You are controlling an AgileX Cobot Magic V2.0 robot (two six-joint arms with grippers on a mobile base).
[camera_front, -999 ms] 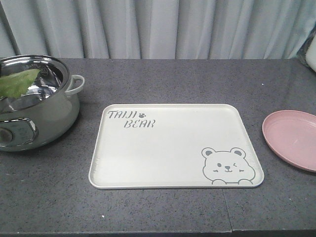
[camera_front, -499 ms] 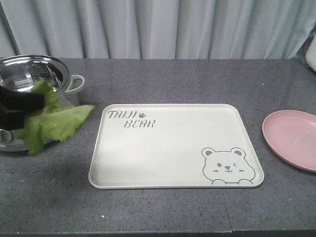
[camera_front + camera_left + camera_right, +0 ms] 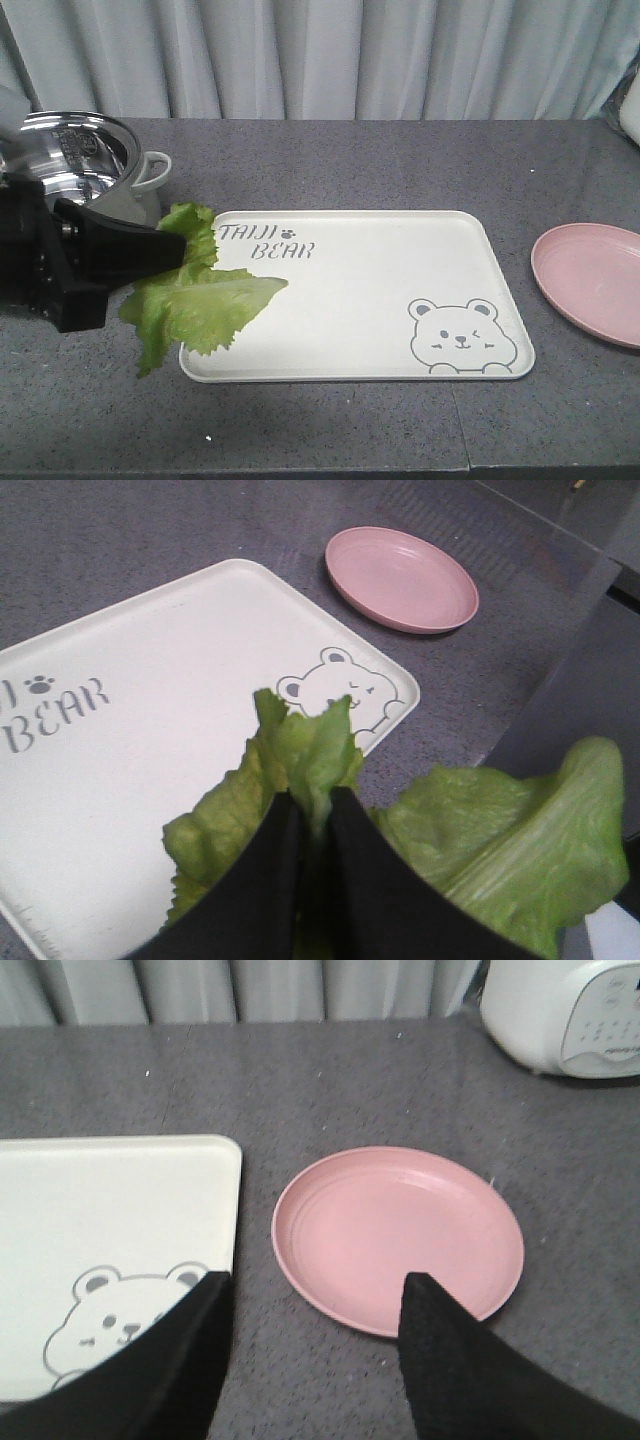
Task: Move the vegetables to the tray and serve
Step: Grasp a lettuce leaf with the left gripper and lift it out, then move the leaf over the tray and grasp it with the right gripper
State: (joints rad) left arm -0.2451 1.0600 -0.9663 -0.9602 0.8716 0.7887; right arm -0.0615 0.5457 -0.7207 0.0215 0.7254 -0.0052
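My left gripper is shut on the vegetables, a crinkly green lettuce leaf that hangs over the left edge of the cream tray. Seen from the left wrist, the leaf is pinched between the black fingers, with more leaf drooping to the right above the tray. My right gripper is open and empty, hovering over the dark table between the tray's bear corner and the pink plate.
A steel pot with a grey handle stands at the back left behind my left arm. The pink plate lies right of the tray. A white appliance sits at the far right. Curtains hang behind the table.
My left gripper lifted the lettuce out of the pot and carried it rightward to the tray's left edge. The pot now shows no leaf.
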